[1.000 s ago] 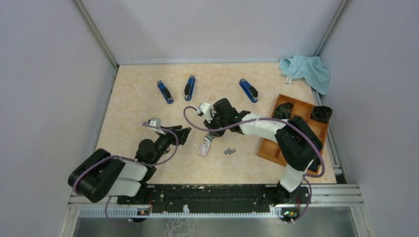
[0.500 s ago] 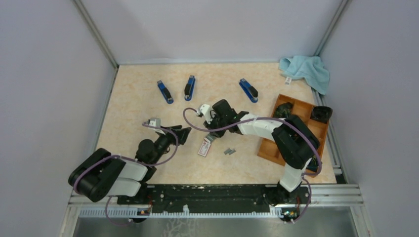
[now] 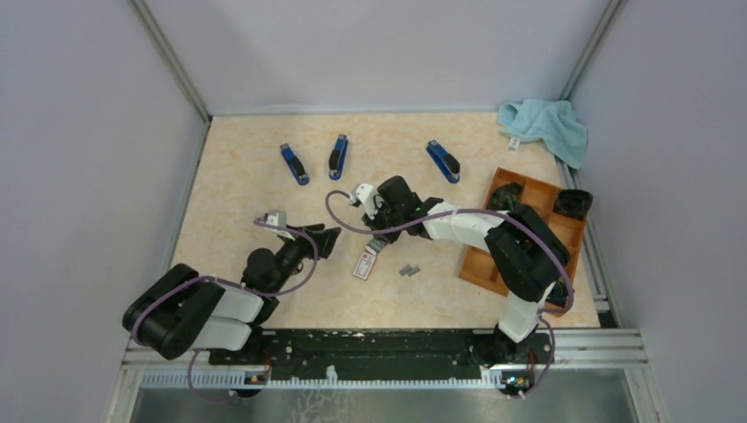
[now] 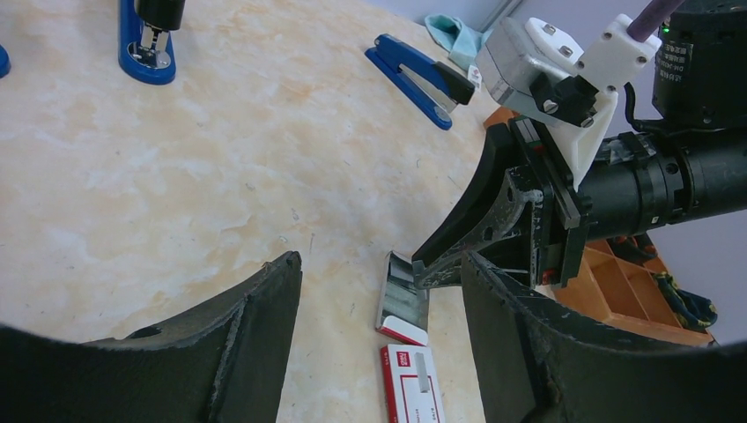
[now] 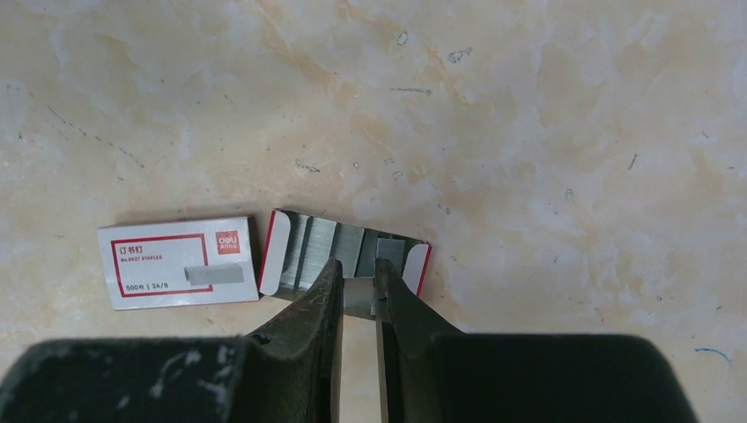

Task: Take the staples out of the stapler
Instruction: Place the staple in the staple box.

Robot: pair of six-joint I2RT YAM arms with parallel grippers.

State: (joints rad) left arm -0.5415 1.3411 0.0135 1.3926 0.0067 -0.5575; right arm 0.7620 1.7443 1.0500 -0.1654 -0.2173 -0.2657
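**A:** Has anything changed in the last second?

**B:** Hardly anything. In the top view the right arm's wrist has crept a little toward the left of the frame. The left arm, the box parts and the loose strips lie as they did.

**A:** Where are the staples?

**B:** The loose staples [image 3: 410,270] are short silvery-grey strips. They lie on the counter [image 3: 238,185] just right of centre, near the white, red-labelled box sleeve [image 3: 362,267]. The packed staples [image 5: 343,245] fill the open box tray [image 5: 277,256] mid-frame in the right wrist view. They are flat, dull-shiny rows between the tray's white and red ends.

**A:** And the right gripper?

**B:** The right gripper [image 5: 358,266] is narrowed to a slit at the tray's lower edge. It pinches a silvery piece that looks like a staple strip [image 5: 358,300].

**A:** The left one?

**B:** The left gripper [image 4: 379,260] hangs over the counter with its fingers spread wide and nothing between them. It faces the tray from the lower left.

**A:** The staplers?

**B:** Three blue staplers [image 3: 338,156] lie across the upper part of the counter, well apart from both grippers.
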